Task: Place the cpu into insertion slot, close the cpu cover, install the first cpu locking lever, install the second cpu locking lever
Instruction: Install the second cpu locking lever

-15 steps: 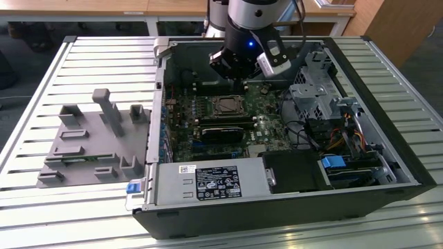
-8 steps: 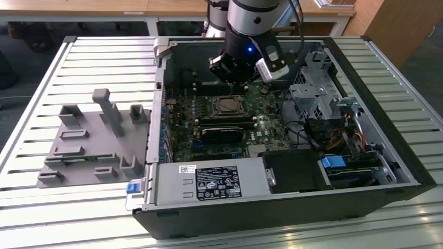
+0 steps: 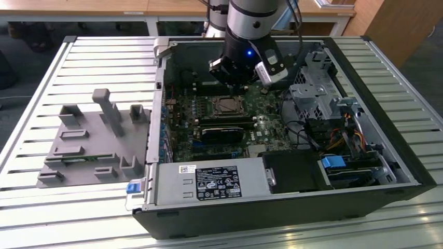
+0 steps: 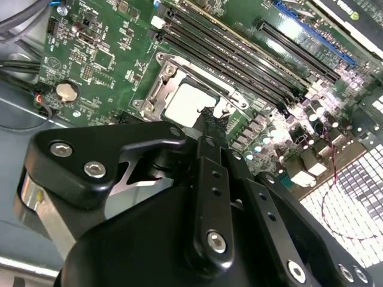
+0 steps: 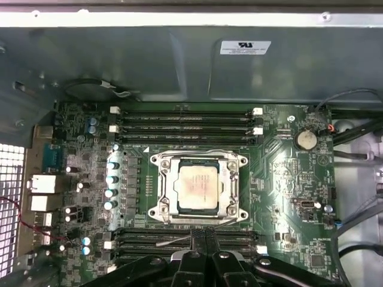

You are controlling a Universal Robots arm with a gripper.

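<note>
Slatted metal benchtop (image 3: 83, 62) carries an opened black computer case (image 3: 291, 207). Inside, the black gripper (image 5: 200, 239), fingers pressed together and empty, hovers just beside the pale silvery square cpu (image 5: 197, 186), seated under the silvery cpu cover frame (image 5: 167, 185).

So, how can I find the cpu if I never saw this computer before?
Look into the open computer case at the green motherboard. Near its middle sits the cpu cover, a silvery square frame between the rows of long black memory slots. The cpu is the pale square metal plate in its window, the only smooth, light face there.
</note>
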